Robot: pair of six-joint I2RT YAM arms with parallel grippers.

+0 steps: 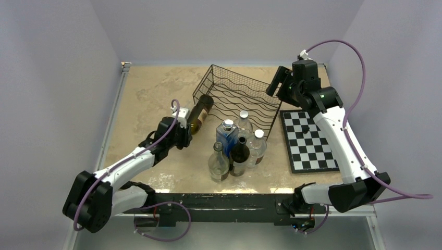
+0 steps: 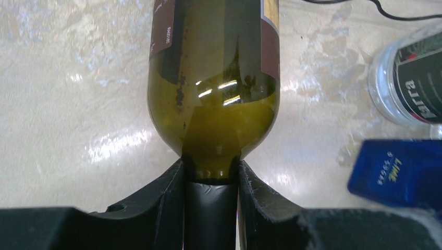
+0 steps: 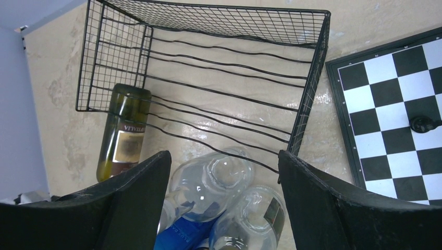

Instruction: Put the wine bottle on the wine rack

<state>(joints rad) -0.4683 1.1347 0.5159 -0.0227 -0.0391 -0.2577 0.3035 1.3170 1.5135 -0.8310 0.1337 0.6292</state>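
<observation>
The wine bottle point(image 1: 199, 113), olive-green with a dark label, lies nearly flat just above the table. My left gripper point(image 1: 185, 132) is shut on its foil-covered neck; in the left wrist view the two black fingers of the gripper point(image 2: 211, 169) clamp the neck below the bottle's shoulder point(image 2: 213, 104). The bottle's base point(image 3: 124, 133) reaches the near-left corner of the black wire wine rack point(image 1: 207, 83); I cannot tell whether it rests on the wavy wires. My right gripper point(image 1: 274, 83) hangs open and empty above the rack's far right side point(image 3: 312, 78), its fingers point(image 3: 140, 192) wide apart.
A cluster of upright bottles point(image 1: 237, 148) stands in front of the rack, among them clear glass ones point(image 3: 219, 179) and a blue one point(image 1: 226, 136). A chessboard point(image 1: 308, 140) with a dark piece point(image 3: 422, 124) lies right of the rack. Walls close in on both sides.
</observation>
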